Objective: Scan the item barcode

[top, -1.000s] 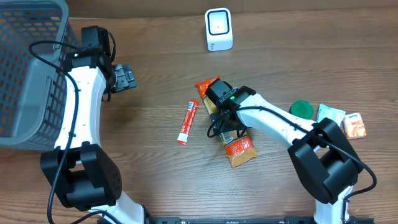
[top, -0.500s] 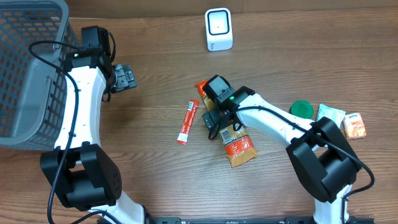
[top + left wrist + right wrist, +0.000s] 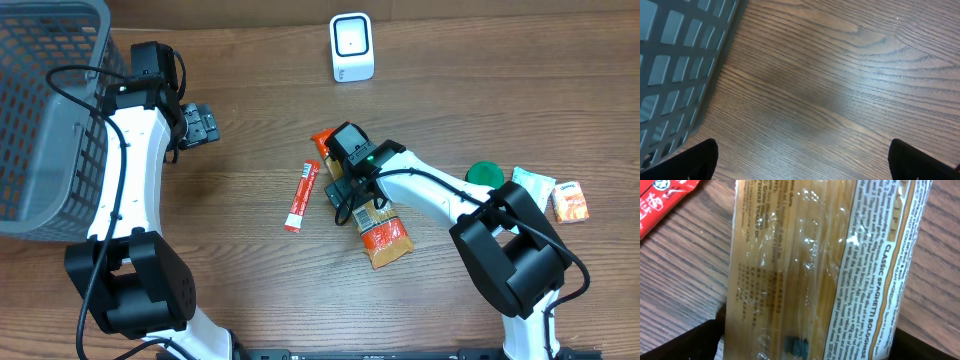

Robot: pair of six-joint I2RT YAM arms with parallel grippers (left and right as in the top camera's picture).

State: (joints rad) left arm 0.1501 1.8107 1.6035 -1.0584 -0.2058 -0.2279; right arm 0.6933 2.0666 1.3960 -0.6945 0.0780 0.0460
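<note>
Right gripper (image 3: 348, 197) has edged left over the spaghetti pack (image 3: 385, 238) lying flat mid-table, jaws spread wide astride it, nothing gripped; grasp looks imminent, scanner (image 3: 352, 47) well apart.

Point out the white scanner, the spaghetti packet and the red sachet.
white scanner (image 3: 352, 42), overhead view, its top face.
spaghetti packet (image 3: 805, 265), right wrist view, its clear middle.
red sachet (image 3: 301, 196), overhead view, middle of its length.
</note>
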